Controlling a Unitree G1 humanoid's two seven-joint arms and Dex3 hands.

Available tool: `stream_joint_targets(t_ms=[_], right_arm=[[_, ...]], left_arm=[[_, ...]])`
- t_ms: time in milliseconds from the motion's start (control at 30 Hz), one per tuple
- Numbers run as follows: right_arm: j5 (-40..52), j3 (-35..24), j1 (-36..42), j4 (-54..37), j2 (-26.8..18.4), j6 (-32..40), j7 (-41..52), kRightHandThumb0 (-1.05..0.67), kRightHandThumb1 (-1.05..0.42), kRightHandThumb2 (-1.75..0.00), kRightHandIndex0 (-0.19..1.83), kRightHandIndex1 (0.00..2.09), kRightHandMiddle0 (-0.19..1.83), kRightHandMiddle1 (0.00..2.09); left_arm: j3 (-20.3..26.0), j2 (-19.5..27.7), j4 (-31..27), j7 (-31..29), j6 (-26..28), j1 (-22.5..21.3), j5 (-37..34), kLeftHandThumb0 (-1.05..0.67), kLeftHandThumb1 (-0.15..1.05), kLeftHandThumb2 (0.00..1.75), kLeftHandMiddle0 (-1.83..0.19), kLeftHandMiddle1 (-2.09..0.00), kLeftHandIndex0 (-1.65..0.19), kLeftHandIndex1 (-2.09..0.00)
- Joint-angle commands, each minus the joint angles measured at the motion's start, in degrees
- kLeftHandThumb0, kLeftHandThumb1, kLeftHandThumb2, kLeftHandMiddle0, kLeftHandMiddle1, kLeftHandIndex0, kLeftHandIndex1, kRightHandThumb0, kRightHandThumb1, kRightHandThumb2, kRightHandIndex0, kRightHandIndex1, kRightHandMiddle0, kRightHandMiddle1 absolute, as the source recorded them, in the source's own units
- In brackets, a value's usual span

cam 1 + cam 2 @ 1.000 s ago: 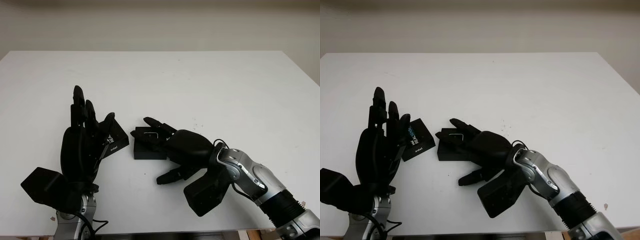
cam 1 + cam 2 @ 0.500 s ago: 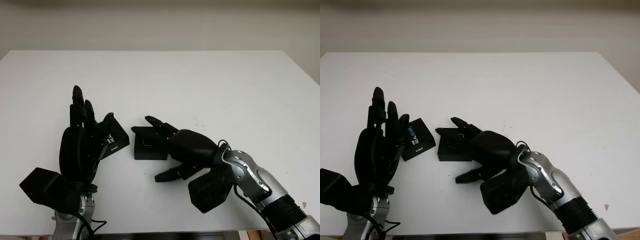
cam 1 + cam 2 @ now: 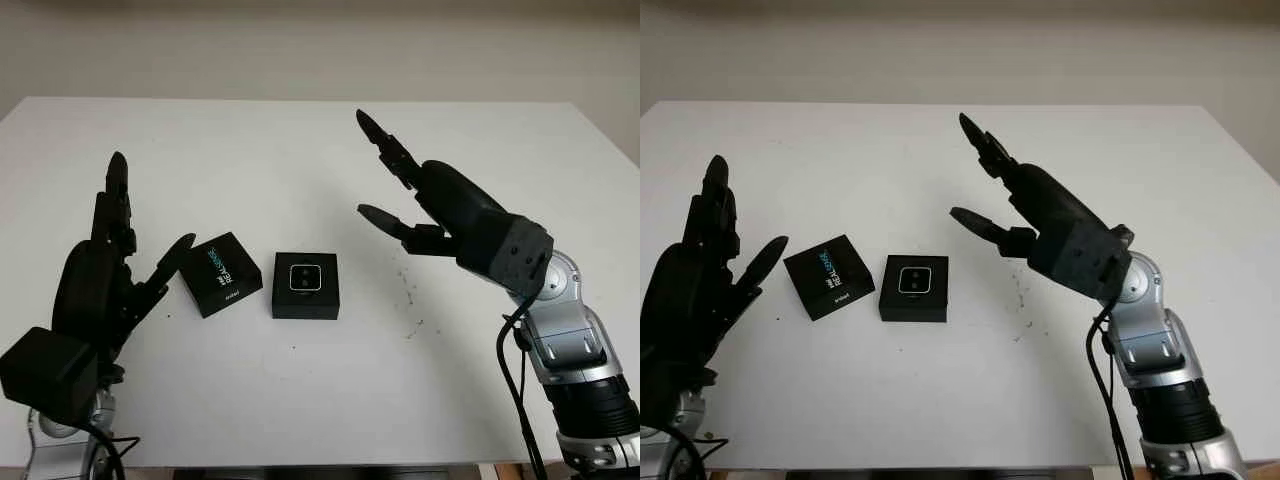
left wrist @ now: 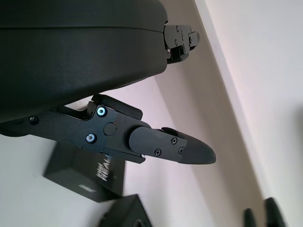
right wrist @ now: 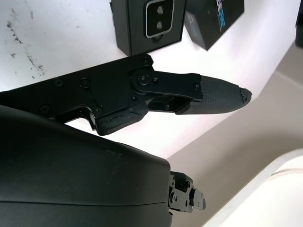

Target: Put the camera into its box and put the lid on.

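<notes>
One camera (image 3: 305,278) seated in its open box (image 3: 305,298), mid-table; lid (image 3: 221,273) (printed face up) just beside it, toward the left hand (image 3: 100,285), which is nearer. Left hand open, holding nothing; right hand (image 3: 440,205) open, raised well clear beyond the box.

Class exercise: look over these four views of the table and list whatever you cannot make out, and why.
- Printing on the lid: too small to read in the eye views; in the left wrist view a finger covers part of it.
- How deep the camera sits in its box: seen from above, walls hidden.
- Right wrist view: the lid is cut off by the edge.
</notes>
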Motion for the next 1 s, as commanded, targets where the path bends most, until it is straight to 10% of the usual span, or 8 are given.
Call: stream_joint_targets(t_ms=[0,467,967], right_arm=[[-0.2,-0.8,-0.9,-0.8,-0.4,0.8,-0.7,-0.80,-1.05,-0.57,-0.15,0.04,-0.18,0.03],[-1.1,-0.6,1.1,2.1,1.1,-0.5,-4.4,-0.75,-1.05,-0.58,-0.11,0.06,-0.13,0.06],[-2.6,-0.2,3.2,1.8,2.0,-0.7,-7.4,-0.68,-1.05,-0.59,-0.08,0.07,-0.09,0.06]], left_arm=[[0.8,4.2,0.2,-2.3,1.6,-1.0,1.4,-0.69,1.05,0.09,0.03,-0.07,0.06,-0.08],[-3.9,12.7,9.0,-1.6,-4.0,-7.7,16.8,-0.68,1.01,0.05,-0.47,-0.10,-0.36,-0.13],[-12.7,18.4,10.4,-16.3,8.0,-14.4,20.8,-0.91,1.00,0.05,0.02,-0.01,0.13,-0.01]])
